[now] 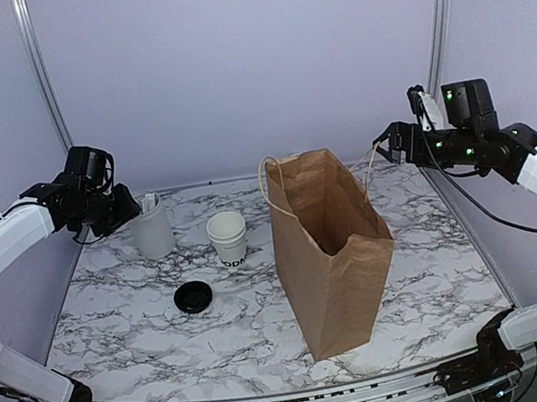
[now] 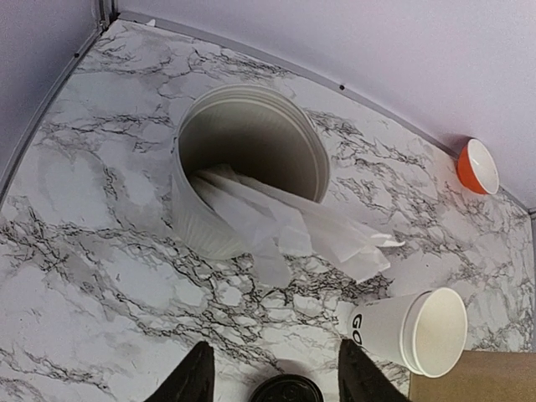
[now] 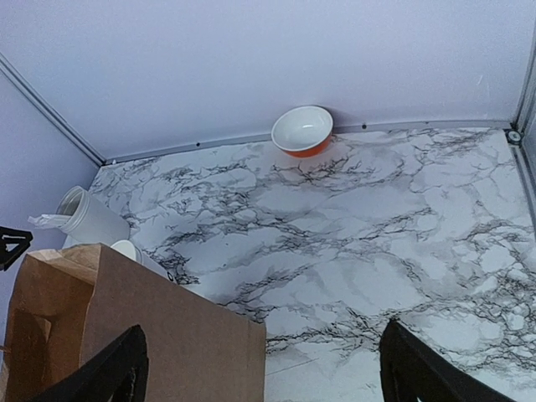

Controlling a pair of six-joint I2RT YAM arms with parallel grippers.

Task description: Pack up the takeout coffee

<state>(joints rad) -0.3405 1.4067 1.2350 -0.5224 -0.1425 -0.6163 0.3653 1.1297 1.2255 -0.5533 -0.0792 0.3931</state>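
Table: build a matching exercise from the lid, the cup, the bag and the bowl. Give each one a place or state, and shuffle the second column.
Things
1. black lid
2. white cup
3. paper bag
4. orange bowl

Places or states
A. stands upright with its top open, right of centre
B. white inside, farthest back
C. lies flat, nearer the arms than the cup
D. dark lettering low on its side

Pairs: 1-C, 2-D, 3-A, 4-B

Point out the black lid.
In the top view the black lid lies flat on the table, left of the paper bag, on the near side of the white cup.
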